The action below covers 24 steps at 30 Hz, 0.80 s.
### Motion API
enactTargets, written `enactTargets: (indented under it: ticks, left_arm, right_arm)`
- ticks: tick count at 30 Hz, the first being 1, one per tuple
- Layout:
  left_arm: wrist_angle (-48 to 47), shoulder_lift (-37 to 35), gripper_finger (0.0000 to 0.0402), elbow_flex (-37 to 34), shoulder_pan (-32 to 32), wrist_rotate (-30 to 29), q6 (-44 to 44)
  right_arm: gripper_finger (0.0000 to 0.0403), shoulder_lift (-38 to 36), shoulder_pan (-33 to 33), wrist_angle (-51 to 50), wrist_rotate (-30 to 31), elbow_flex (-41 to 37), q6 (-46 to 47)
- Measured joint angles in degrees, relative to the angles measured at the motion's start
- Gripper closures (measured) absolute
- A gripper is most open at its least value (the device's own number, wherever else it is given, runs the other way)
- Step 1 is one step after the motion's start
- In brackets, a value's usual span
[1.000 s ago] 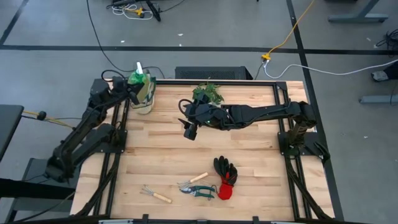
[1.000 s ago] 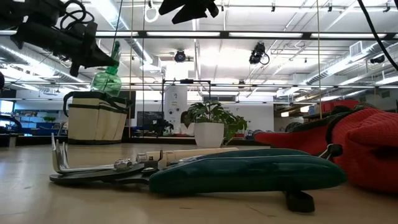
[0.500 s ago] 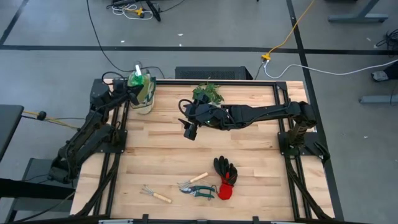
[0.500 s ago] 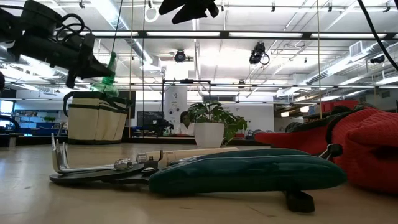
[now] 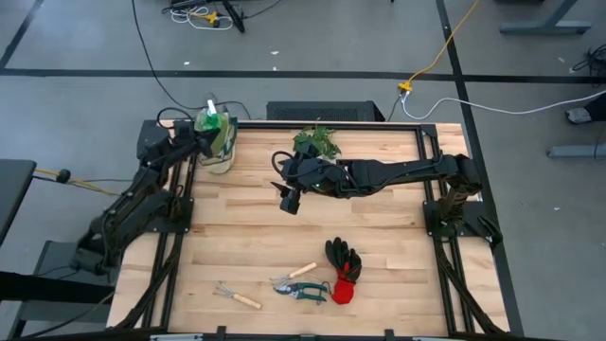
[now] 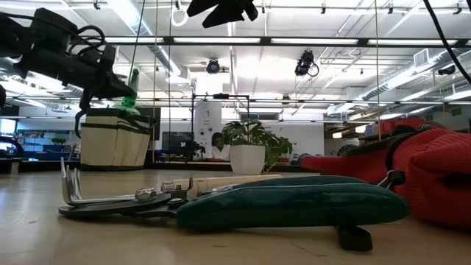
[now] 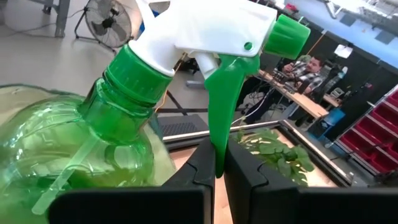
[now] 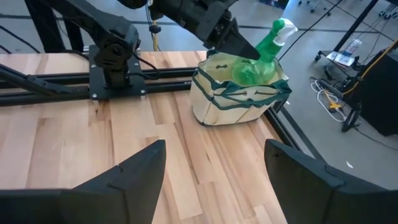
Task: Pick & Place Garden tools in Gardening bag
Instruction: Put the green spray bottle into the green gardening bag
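A: Take the bag (image 5: 219,144) as the mark. What lies nearest the front edge, farthest from it?

B: The rake (image 5: 236,296), the shears (image 5: 301,288) and the gloves (image 5: 344,269) lie in a row on the table (image 5: 379,227), well apart from the bag and from both claws.

A: And between them and the bag?

B: The right gripper (image 5: 289,199) hangs over mid-table, well to the side of the bag, its fingers (image 8: 134,177) spread wide with nothing between them. The plant (image 5: 317,142) stands just behind that arm.

A: And at the bag itself?

B: The spray bottle (image 8: 258,59) sits in the bag's mouth, body inside, white-and-green head sticking out. The left gripper (image 7: 217,171) is right at it, fingers pressed together, pinching the green trigger.

A: Any change from a second ago?

B: The bottle has sunk lower into the bag, and the left gripper has come down with it. The right arm has stayed put.
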Motion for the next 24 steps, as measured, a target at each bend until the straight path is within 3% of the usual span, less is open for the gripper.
enactTargets:
  ticks: [14,24]
  left_arm:
    - [5.0,8.5,0.0384,0.0,0.1,-1.8,-2.1]
    - [6.6,9.3,0.0372,0.0,0.1,-2.4,-4.9]
  right_arm:
    - [0.0128,0.0,0.0,-0.4,-1.4,0.0,0.6]
    - [0.0128,0.0,0.0,-1.4,-1.5,0.0,1.1]
